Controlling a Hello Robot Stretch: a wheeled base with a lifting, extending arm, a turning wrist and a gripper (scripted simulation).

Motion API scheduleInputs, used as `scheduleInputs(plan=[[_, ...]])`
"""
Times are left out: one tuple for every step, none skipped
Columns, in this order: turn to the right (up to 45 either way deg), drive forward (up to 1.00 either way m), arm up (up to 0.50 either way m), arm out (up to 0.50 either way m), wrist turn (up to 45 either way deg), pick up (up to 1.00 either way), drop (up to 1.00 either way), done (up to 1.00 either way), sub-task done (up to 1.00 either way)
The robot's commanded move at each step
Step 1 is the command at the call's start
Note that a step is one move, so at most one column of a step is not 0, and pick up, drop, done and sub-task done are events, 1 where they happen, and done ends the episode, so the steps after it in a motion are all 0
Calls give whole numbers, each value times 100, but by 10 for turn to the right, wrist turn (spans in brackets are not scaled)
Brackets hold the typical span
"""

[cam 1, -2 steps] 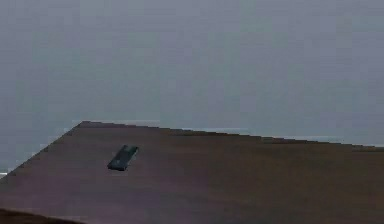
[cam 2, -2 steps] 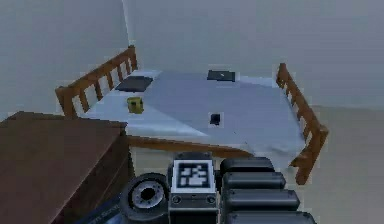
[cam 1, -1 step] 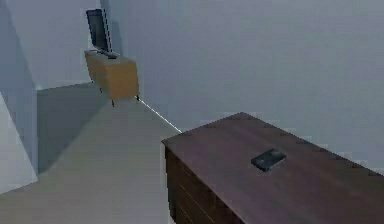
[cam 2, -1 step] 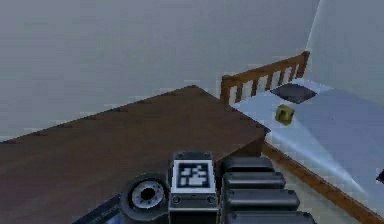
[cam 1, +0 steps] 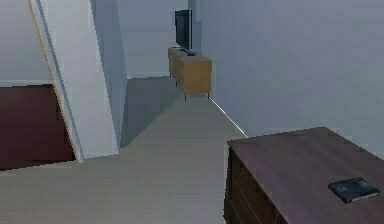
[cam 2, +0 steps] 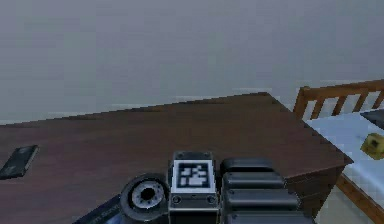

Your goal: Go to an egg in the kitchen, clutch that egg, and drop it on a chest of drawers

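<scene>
In the forward view, a dark brown chest of drawers is seen at the lower right, its drawer fronts turned toward the grey floor; a small dark flat object lies on its top near the view's right edge. Farther back, a light wooden cabinet is set against the blue-grey wall, and a television stands on it; a white door is seen at the left, with dark red-brown flooring beyond it.

In the arm side view, the top of the chest of drawers is spread across the middle, with the flat object near its left end; the arm rises from the bottom edge, a white marker square is carried at its end, and the gripper is seen just left of that, against the dark wooden top; the state of its fingers cannot be told, nor whether anything, the egg included, is held. At the right, a bed with a wooden frame is seen beside the chest, and a small yellow thing lies on its white bedding.
</scene>
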Motion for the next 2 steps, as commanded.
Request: scheduleInputs(plan=[[0,0,0,48,0,0,0,0,0],[0,0,0,0,450,0,0,0,0]])
